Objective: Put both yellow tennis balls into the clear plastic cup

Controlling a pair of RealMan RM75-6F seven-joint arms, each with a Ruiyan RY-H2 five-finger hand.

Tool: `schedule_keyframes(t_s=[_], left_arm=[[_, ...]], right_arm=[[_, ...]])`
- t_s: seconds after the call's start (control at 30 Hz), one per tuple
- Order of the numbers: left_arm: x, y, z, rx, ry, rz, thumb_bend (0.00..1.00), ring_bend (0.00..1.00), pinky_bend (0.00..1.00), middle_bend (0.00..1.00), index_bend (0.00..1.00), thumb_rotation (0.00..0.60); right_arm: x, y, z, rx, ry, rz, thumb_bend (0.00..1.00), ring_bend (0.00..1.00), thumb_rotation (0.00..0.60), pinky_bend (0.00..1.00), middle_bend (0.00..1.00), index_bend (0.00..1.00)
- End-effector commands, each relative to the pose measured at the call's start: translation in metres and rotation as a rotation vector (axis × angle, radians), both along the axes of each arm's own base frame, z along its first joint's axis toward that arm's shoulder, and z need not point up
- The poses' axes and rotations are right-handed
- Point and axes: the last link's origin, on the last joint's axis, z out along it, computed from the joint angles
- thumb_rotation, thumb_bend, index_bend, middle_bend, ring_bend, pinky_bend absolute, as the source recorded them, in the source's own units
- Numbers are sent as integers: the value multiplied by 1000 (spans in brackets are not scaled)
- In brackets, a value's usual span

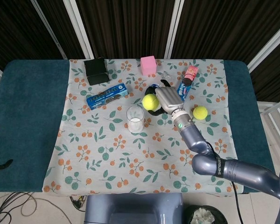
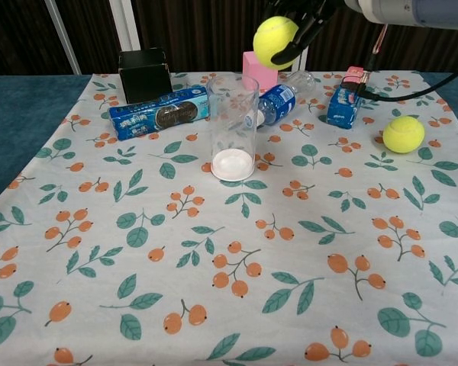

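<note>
The right hand (image 1: pixel 165 99) grips one ball (image 1: pixel 150 101) in the air, just right of the upright cup (image 1: pixel 135 119). The other ball (image 1: pixel 200 112) lies on the table (image 1: pixel 28 116), well apart.

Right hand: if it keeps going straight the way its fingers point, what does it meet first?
Probably nothing on the table: the right hand points nearly level, above the things there. Depth is uncertain.

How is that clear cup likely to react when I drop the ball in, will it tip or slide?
The cup is tall, narrow and looks nearly empty and thin-walled, so it is probably light and could tip if the ball in the right hand clips its rim. It stands on a cloth, which probably limits sliding. Lowering the ball centred seems safer than dropping it.
</note>
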Motion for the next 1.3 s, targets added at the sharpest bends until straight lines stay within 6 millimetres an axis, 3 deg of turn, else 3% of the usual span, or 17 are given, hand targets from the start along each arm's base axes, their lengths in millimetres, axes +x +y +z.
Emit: schedule_keyframes(t_s=[0.03, 0.57, 0.9, 1.3], left_arm=[[0, 0, 0, -2, 0, 1, 23, 0, 0, 0, 0, 600], [0, 0, 0, 1, -2, 2, 23, 0, 0, 0, 0, 600], [-1, 0, 2, 4, -8, 6, 23, 0, 0, 0, 0, 600], [-2, -1, 3, 10, -9, 17, 23, 0, 0, 0, 0, 600]], right_arm=[[4, 1, -3, 4, -6, 9, 422, 557, 600, 66, 467, 502], [31, 16, -24, 32, -54, 80, 423, 546, 600, 62, 456, 502], [34, 18, -39, 65, -32, 74, 423, 446, 600, 22, 390, 498], [29, 18, -39, 100, -5, 37, 379, 276, 600, 0, 210, 247]])
